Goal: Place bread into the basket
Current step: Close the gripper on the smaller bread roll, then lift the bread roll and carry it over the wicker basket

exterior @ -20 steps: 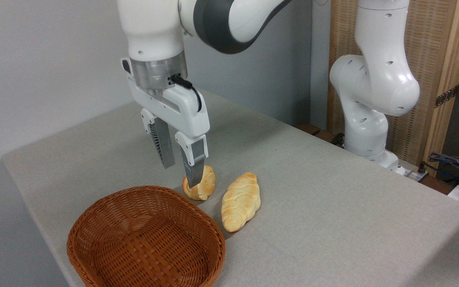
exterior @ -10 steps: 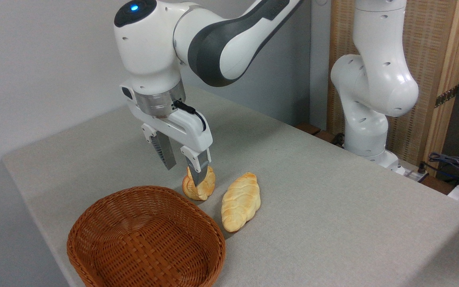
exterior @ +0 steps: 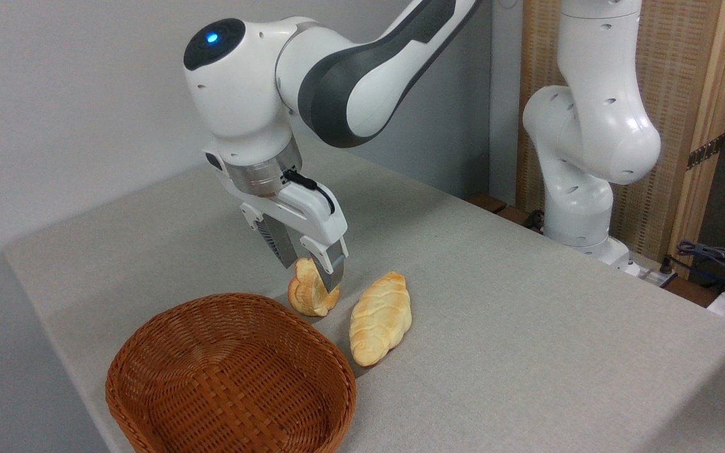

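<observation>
At the near-left part of the table (exterior: 526, 327), just behind the basket (exterior: 230, 377): gripper (exterior: 312, 267) lowered over the bread (exterior: 308, 294), tilted, fingers straddling the roll. Front finger (exterior: 332, 272) on the roll's right flank, rear finger (exterior: 282, 242) behind its upper left edge, jaws fully parted. Whether both pads press the roll or merely flank it, cannot tell. Bread resting on the grey cloth, standing up on its edge, ridged top turned left, lower end just beside the basket's far rim, possibly touching it. Basket reddish-brown wicker, oval, nothing inside, sitting at the table's front-left corner. Right of the bread, near but apart: longer braided loaf (exterior: 379, 318), pale golden, lying flat, slanting from upper right to lower left, its lower tip close to the basket's right rim. Above the gripper, white wrist with a blue light (exterior: 212, 38) glowing on its dark cap. Farther right, the arm's white base column (exterior: 583, 138) at the table's far edge, wooden panel (exterior: 683, 113) behind, cables (exterior: 715, 255) at the far right
</observation>
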Robot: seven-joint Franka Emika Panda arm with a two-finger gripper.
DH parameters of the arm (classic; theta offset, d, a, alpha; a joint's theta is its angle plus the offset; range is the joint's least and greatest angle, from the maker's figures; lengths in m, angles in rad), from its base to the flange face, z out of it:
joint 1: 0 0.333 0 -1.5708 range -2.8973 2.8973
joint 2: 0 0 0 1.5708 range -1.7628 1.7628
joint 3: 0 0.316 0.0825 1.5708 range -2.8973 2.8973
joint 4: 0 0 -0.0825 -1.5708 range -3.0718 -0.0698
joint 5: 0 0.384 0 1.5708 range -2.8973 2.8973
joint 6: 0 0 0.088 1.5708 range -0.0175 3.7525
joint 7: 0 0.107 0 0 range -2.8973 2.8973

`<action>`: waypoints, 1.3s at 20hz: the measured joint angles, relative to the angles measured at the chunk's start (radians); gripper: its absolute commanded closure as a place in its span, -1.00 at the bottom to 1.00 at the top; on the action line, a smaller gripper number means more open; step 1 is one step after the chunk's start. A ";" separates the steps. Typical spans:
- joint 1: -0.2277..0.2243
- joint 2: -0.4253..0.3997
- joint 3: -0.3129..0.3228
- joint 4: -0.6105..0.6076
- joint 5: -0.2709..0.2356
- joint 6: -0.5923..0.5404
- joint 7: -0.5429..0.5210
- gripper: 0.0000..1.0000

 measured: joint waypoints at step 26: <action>0.004 0.006 0.014 0.004 0.001 0.000 0.015 0.70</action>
